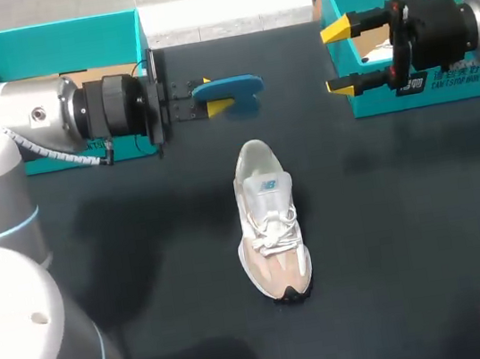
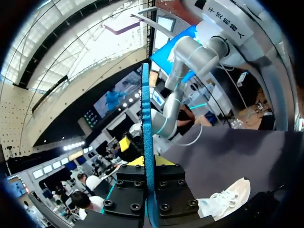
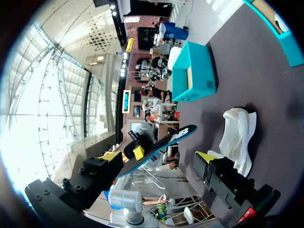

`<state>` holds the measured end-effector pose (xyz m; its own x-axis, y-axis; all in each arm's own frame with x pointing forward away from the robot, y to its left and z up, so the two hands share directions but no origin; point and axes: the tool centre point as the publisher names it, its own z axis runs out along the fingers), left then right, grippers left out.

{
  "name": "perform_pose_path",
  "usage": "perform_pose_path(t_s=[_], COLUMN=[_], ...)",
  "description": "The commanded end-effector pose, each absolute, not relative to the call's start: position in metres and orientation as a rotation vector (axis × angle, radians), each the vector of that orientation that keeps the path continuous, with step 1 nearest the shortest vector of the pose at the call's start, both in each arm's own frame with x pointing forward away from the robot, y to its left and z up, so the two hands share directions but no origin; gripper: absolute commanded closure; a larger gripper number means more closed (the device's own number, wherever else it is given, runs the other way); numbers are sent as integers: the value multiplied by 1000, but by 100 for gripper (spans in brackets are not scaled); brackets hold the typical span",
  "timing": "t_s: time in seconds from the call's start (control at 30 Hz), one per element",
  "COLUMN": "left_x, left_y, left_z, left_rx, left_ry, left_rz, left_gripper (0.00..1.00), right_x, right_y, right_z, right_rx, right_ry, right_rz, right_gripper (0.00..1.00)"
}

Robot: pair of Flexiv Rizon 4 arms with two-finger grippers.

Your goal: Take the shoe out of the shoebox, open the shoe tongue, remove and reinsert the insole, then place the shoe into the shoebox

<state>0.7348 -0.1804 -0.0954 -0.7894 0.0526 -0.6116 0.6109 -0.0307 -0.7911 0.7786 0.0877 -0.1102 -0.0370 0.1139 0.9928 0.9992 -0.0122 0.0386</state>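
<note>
Dark table (image 1: 393, 238) spreads wide around the shoe (image 1: 269, 220), which stands on its sole near the middle, well apart from every edge. Its beige toe points toward the robot's side and its open heel end toward the far edge. Bare surface lies on both sides of the shoe and between its toe and the near edge.

Beyond the heel, and a little to the shoe's left, the left gripper (image 1: 212, 94) holds the blue insole (image 1: 235, 85) off the table. The left wrist view shows the insole (image 2: 146, 133) edge-on, and the two fingers are clamped on it from either side. In that view the shoe (image 2: 223, 197) lies below and to one side of the gripper, not touching it.

Far off to the shoe's left, at the table's back corner, sits the left shoebox (image 1: 48, 45), teal, with the left arm crossing in front of it. At the opposite back corner is the right shoebox (image 1: 425, 89), also teal. The right gripper (image 1: 341, 57) hangs at the corner of that box nearest the shoe, with its jaws wide apart and nothing between them. From the right wrist view the shoe (image 3: 237, 137) and the held insole (image 3: 156, 145) both lie ahead of the spread yellow tips, with open table between.
</note>
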Motion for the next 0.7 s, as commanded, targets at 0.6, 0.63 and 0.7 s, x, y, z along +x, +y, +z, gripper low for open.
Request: perform_pose_path(t_s=[0.6,0.63,0.7], left_x=[741,743,745], left_y=[-183,-183,-182], left_z=[-98,-98,-99], left_rx=[176,35,-94], left_ry=[2258,2320,2363], left_rz=[-2159,-2183,-2225], left_gripper=[100,100,100], right_x=[779,779,779], right_y=[89,89,89], right_z=[-111,-111,-111], right_rx=[-1285,-1285,-1285], right_ry=[-1314,-1314,-1314], right_rz=[-1193,-1193,-1193], right_gripper=[0,0,0])
